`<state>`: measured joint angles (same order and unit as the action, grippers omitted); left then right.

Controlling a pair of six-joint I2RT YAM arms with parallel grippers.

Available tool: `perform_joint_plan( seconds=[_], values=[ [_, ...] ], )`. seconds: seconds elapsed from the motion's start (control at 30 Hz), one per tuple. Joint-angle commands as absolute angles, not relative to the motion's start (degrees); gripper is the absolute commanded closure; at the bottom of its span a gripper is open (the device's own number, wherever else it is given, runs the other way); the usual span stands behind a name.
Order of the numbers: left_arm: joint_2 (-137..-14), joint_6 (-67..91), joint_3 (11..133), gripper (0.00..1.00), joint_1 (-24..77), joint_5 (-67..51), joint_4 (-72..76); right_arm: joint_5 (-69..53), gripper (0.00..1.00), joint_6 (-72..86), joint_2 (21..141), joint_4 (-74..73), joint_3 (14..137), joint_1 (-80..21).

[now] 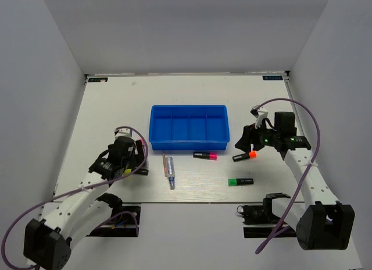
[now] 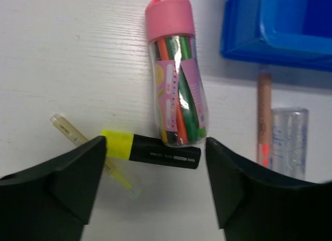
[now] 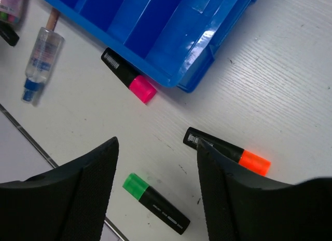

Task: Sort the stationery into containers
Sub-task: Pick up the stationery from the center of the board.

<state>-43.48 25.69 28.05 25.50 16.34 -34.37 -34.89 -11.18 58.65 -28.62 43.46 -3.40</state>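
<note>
Top view, blue tray (image 1: 189, 146): set mid-counter (image 1: 110, 113), four narrow compartments side by side.
Top view, highlighters: pink highlighter (image 1: 205, 156) just beside the tray's near wall at its 6 o'clock; orange highlighter (image 1: 244, 157) at 4 o'clock; green highlighter (image 1: 240, 181) farther out at 5 o'clock.
Top view, clear blue-capped bottle (image 1: 170, 168): at the tray's 7 o'clock.
Top view, left pincer (image 1: 138, 164): at the tray's 8 o'clock, released, grasping nothing.
Top view, right pincer (image 1: 244, 143): at the tray's 4 o'clock, above the orange highlighter, released, grasping nothing.
Left wrist, yellow highlighter (image 2: 150, 152): flat on the counter between the spread fingers (image 2: 67, 184), yellow end at 9 o'clock.
Left wrist, pink-capped clear tube (image 2: 175, 90): holds coloured sticks, cap at 12 o'clock, base against the yellow highlighter; a pale stick (image 2: 70, 131) crosses its yellow end.
Right wrist, tray corner: at 12 o'clock, pink highlighter against its wall, orange at 4 o'clock, green at 6 o'clock.
</note>
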Motion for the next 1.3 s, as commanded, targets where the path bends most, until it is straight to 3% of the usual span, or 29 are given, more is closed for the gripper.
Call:
perform_joint_plan(
  seconds=[0.0,0.03,0.3,0.4,0.97,1.07,1.1,1.17,1.27],
  values=[
    [-48.9,29.3,33.0,0.07,25.3,21.0,-33.5,-36.2,0.38,-11.2,59.3,-28.5,45.7,-3.6],
    [-50.3,28.7,33.6,0.06,25.2,21.4,-32.0,-36.3,0.42,-11.2,59.5,-28.6,45.6,-3.6],
    [-64.8,27.2,38.9,0.10,23.9,19.2,-28.2,-36.0,0.39,-10.9,58.1,-28.1,44.8,-3.6],
    [-66.4,28.6,38.4,0.15,24.3,18.6,-27.7,-35.9,0.38,-10.8,57.4,-28.0,44.8,-3.3],
    [-70.6,36.9,27.7,0.17,25.5,23.5,-19.3,-36.3,0.33,-11.0,56.9,-28.4,44.6,-3.4],
    [-71.7,37.5,28.2,0.37,26.5,27.1,-20.7,-36.2,0.32,-11.0,56.7,-28.6,44.4,-3.4],
    [-71.8,37.7,28.3,0.56,26.5,28.4,-21.8,-36.2,0.32,-11.1,56.4,-28.7,44.3,-3.3],
    [-71.5,37.7,28.0,0.78,26.4,29.8,-22.4,-36.1,0.32,-11.2,56.3,-28.5,44.2,-3.4],
    [-70.0,37.0,28.0,0.92,26.4,30.5,-23.5,-36.1,0.32,-11.1,56.3,-28.5,44.2,-3.3]
  ],
)
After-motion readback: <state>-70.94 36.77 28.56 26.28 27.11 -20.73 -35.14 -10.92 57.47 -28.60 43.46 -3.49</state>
